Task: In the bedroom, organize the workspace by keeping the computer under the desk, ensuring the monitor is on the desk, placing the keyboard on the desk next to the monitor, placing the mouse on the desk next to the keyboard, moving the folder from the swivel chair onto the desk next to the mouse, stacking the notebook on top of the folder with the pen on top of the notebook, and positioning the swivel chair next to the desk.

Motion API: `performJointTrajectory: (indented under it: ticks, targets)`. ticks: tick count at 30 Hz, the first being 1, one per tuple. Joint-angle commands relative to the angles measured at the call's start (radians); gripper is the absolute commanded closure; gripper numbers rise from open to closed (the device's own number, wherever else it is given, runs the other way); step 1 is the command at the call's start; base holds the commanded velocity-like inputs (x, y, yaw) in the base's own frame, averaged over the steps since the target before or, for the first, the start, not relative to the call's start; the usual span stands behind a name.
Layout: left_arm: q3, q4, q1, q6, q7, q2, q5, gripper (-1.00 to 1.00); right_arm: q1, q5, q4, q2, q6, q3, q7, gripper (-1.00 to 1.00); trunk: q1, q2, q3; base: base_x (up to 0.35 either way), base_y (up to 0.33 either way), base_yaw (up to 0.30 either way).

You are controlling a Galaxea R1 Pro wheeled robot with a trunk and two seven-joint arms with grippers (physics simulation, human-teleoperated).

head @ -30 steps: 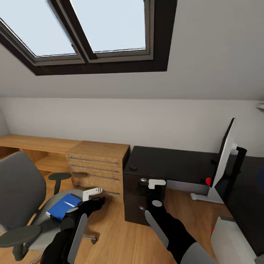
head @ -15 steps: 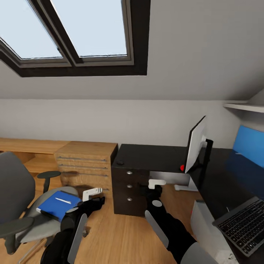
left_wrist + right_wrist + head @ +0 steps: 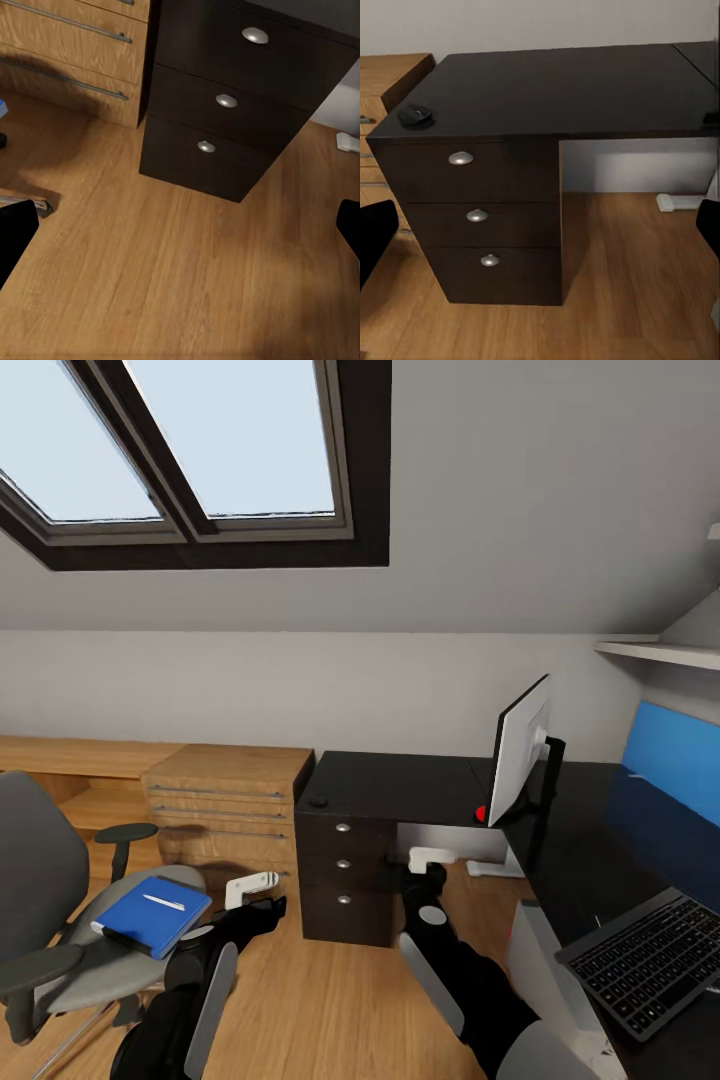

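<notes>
The grey swivel chair (image 3: 45,920) stands at the left on the wood floor. On its seat lies the blue folder (image 3: 150,913) with the pale pen (image 3: 165,902) on top; I cannot tell the notebook apart from it. The black desk (image 3: 400,785) holds the small dark mouse (image 3: 318,801) at its left corner, the monitor (image 3: 520,750) and the keyboard (image 3: 650,960). The pale computer (image 3: 535,950) sits under the desk. My left gripper (image 3: 255,895) and right gripper (image 3: 430,860) hang open and empty in front of the drawers (image 3: 472,215). The mouse (image 3: 414,115) also shows in the right wrist view.
A light wooden counter with bar-handled drawers (image 3: 225,805) adjoins the desk on the left. The desk's blue back panel (image 3: 680,755) and a wall shelf (image 3: 655,650) are at the right. A pale foot piece (image 3: 682,201) lies on the floor under the desk. Skylights slope overhead.
The head view has swung to the right, bringing in the keyboard and the blue panel. Both arms keep the same pose in front of me.
</notes>
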Motion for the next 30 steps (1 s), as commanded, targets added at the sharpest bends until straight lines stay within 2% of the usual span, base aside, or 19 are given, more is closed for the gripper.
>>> performJointTrajectory:
  ticks: [1, 2, 8, 13, 21, 23, 27, 28, 30]
  targets:
    - [0.001, -0.001, -0.001, 0.004, 0.007, -0.001, 0.011, -1.0, -0.001, -0.001, -0.001, -0.004, -0.004, 0.003, -0.007, -1.0, 0.0, -0.001, -0.001, -0.001, -0.002, 0.0]
    - [0.001, -0.001, -0.001, 0.004, 0.007, -0.001, 0.011, -1.0, -0.001, 0.02, 0.004, -0.02, -0.037, 0.0, -0.007, -1.0, 0.0, -0.001, -0.001, 0.0, 0.0, 0.0]
    - [0.001, -0.001, -0.001, 0.004, 0.006, -0.001, 0.011, -1.0, -0.003, 0.034, 0.058, -0.032, -0.059, -0.005, -0.007, -1.0, 0.0, -0.001, -0.001, 0.0, 0.0, 0.0]
    - [0.001, -0.001, -0.001, 0.004, 0.006, -0.001, 0.011, -1.0, -0.016, 0.036, 0.16, -0.046, -0.106, -0.007, -0.006, -1.0, 0.0, -0.001, -0.001, 0.136, 0.0, 0.0]
    - [0.001, -0.001, -0.001, 0.004, 0.005, -0.001, 0.011, -1.0, -0.106, 0.031, 0.344, -0.066, -0.174, -0.014, 0.015, -1.0, 0.0, -0.001, -0.001, 0.284, 0.0, 0.0]
    - [0.001, -0.001, -0.001, 0.004, 0.005, -0.001, 0.011, -1.0, -0.132, 0.03, 0.399, -0.069, -0.189, -0.03, 0.04, -1.0, 0.0, -0.001, -0.001, 0.315, 0.0, 0.0]
    - [0.001, -0.001, -0.001, 0.004, 0.005, -0.001, 0.011, -1.0, -0.178, 0.03, 0.492, -0.072, -0.207, -0.094, 0.093, -1.0, 0.0, -0.001, -0.001, 0.319, 0.0, 0.0]
    - [0.001, -0.001, -0.001, 0.004, 0.005, -0.001, 0.011, -1.0, -0.204, 0.029, 0.533, -0.078, -0.212, -0.152, 0.108, -1.0, 0.0, -0.001, -0.001, 0.296, 0.0, 0.0]
    - [0.001, -0.001, -0.001, 0.004, 0.005, -0.001, 0.011, -1.0, -0.222, 0.029, 0.557, -0.087, -0.212, -0.213, 0.113, -1.0, 0.0, -0.001, -0.001, 0.212, 0.0, 0.0]
